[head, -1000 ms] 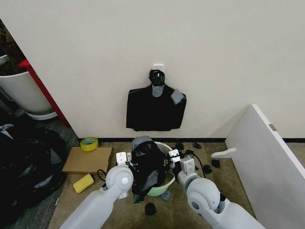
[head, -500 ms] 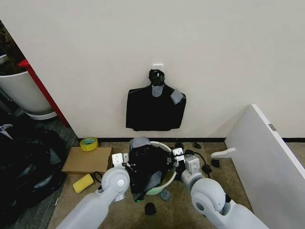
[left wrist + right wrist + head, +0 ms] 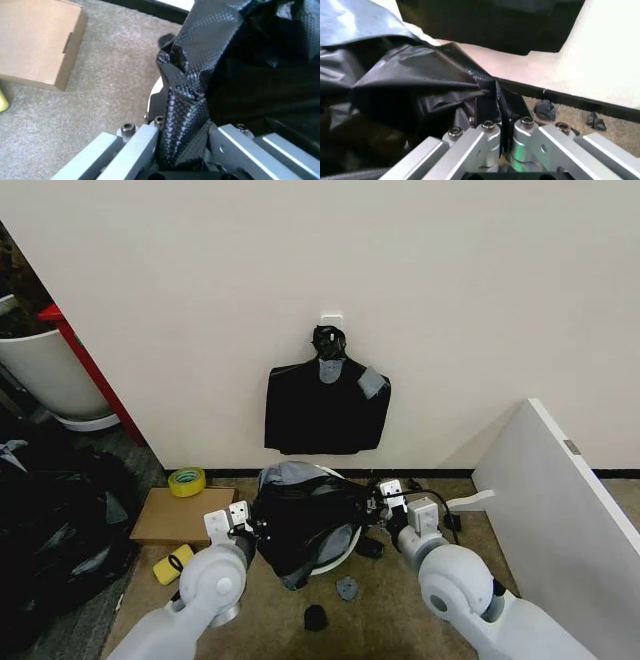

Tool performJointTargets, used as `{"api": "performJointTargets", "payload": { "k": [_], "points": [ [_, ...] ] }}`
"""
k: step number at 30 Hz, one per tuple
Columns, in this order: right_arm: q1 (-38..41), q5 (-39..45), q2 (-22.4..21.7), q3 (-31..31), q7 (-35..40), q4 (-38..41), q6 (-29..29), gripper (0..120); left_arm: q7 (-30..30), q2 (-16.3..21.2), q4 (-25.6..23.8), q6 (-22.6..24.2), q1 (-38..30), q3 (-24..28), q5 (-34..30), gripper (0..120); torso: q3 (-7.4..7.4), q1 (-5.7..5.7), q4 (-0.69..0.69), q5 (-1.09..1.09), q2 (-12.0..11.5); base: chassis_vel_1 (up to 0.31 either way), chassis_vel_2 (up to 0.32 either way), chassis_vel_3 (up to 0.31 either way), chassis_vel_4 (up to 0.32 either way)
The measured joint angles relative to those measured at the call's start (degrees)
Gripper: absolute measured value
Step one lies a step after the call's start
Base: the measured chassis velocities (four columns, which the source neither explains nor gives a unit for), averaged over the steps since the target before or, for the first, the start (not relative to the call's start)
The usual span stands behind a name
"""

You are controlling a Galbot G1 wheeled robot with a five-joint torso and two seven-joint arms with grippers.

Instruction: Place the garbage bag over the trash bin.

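Clamping 1 garbage bag (image 3: 300,515) over 1 trash bin (image 3: 345,542): 2 end effectors, left (image 3: 248,530), right (image 3: 385,507).

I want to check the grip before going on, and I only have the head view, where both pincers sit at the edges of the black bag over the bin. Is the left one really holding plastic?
Observer: Yes. In the left wrist view the left pincer is shut on a bunched fold of the garbage bag.
Operator: And the right one?
Observer: The right pincer pinches a thin edge of the bag between its fingers.
Operator: Can you see the bin near the left grip?
Observer: A sliver of the trash bin rim shows beside the gripped fold.
Operator: Anything near the left arm?
Observer: A cardboard box lies on the carpet, apart from the bag.
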Motion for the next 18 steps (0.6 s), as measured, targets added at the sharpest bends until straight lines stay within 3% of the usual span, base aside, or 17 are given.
{"api": "performJointTargets", "payload": {
  "k": [11,18],
  "points": [
    [1.77,3.25,-3.51,2.23,-1.20,-2.69,1.25,0,6.69,2.27,-4.36,1.05,4.68,-0.51,3.66,0,0.00,0.00,0.00,0.00,0.00,0.000,0.000,0.000,0.000],
    [-2.02,8.39,-8.77,5.86,-3.31,-2.83,-1.54,0,12.13,2.05,-5.10,-2.07,6.17,-0.91,5.36,0,-0.01,0.00,-0.04,0.00,0.00,0.000,0.000,0.000,0.000]
  ]
}}
